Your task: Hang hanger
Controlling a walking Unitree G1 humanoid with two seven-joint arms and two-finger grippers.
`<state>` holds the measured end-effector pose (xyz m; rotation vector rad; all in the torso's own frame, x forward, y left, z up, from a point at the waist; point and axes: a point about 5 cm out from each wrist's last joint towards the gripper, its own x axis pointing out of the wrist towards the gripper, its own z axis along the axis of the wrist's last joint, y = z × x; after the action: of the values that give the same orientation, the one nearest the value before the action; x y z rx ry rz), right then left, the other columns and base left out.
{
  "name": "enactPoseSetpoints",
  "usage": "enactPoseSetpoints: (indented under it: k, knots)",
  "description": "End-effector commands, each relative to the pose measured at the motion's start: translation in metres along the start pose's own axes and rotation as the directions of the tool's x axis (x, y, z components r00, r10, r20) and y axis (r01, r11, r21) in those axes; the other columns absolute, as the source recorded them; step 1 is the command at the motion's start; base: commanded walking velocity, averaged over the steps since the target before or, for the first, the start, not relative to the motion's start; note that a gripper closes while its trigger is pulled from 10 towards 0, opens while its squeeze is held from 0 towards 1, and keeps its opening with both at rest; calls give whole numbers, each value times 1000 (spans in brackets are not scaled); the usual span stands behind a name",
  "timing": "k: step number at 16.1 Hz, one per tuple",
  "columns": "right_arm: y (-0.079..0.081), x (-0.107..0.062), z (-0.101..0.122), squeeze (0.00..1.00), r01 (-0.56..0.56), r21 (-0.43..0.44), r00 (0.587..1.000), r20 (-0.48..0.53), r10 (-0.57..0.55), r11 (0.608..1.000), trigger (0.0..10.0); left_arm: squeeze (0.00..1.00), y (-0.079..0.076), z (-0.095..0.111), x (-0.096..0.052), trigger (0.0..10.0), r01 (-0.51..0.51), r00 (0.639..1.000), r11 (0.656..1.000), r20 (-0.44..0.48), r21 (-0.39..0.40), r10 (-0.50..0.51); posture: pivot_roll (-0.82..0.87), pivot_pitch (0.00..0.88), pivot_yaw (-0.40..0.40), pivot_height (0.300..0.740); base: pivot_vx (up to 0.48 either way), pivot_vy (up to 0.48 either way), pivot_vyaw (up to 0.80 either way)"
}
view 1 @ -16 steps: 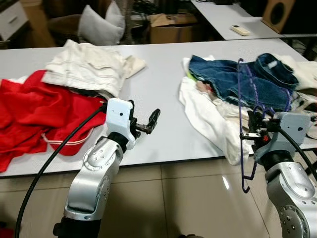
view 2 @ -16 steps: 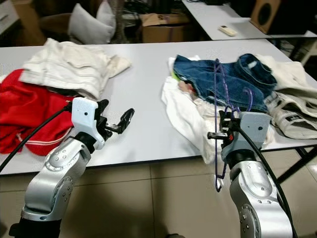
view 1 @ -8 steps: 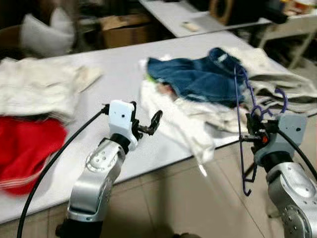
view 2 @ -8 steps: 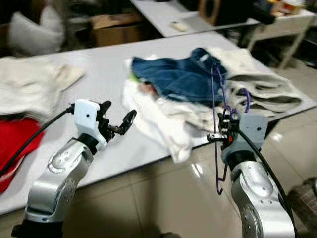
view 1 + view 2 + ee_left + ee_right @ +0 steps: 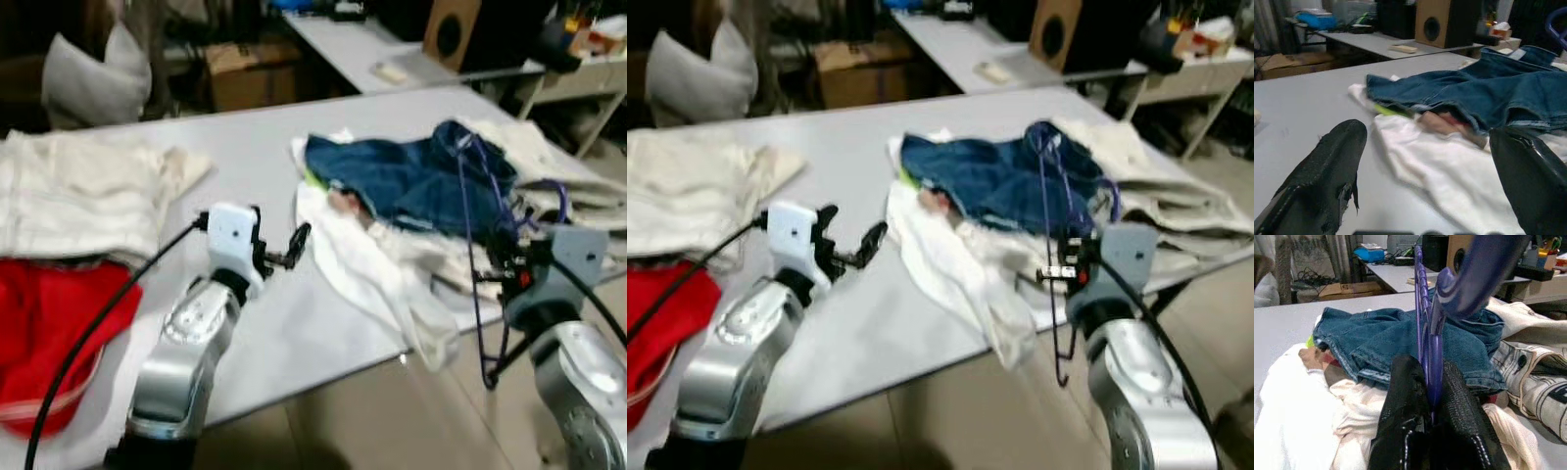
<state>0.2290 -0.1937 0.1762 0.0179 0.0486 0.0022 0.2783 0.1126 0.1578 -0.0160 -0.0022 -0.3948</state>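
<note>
Left eye view: the right tool (image 5: 502,266) sits at about four o'clock, off the near right corner of the long grey bench (image 5: 265,157), its two black fingers pinched on a thin purple wire hanger (image 5: 468,235). The hanger stands almost upright, its top over the crumpled blue denim garment (image 5: 411,176) and its lower end hanging below the bench edge above the tiled floor (image 5: 392,421). The left tool (image 5: 294,245) hovers near the middle of the picture over bare bench top, fingers spread and holding nothing. A white cloth (image 5: 382,274) lies between the two tools and droops over the bench edge. At nine o'clock lies a cream folded garment (image 5: 78,196), with a red garment (image 5: 49,313) below it at about eight o'clock.

Right eye view: a pale printed garment (image 5: 1176,211) lies at three o'clock, beyond the hanger. At eleven o'clock stands a brown cardboard box (image 5: 862,73), and a wooden speaker box (image 5: 1058,29) at one o'clock.

Left wrist view: the two black fingers (image 5: 1322,181) are wide apart, touching nothing; denim and white cloth lie beyond them on the bench.

Right wrist view: the black fingers (image 5: 1400,431) press together on the hanger's purple wire, which rises straight up before the denim heap.
</note>
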Motion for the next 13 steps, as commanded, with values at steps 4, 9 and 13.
enactPoseSetpoints:
  k: [4, 9, 13]
  knots:
    - [-6, -5, 1, 0, 23, 4, 1000, -7, -23, 1000, 10000, 627, -11, 2, 3, 10000, 69, 998, 998, 13, 16, -69, -195, 53, 24, 740, 285, 0, -783]
    - [-8, -11, 2, 0, 39, -4, 999, 10, -39, 999, 10000, 620, -14, 0, 6, 10000, 99, 995, 995, 6, 34, -99, -201, 56, 39, 740, 273, 0, -624]
    - [-21, -14, 5, 0, 82, -34, 996, 27, -81, 996, 10000, 918, -21, 2, 8, 10000, 191, 981, 979, 24, 66, -193, -207, 54, 56, 740, 0, 0, 0]
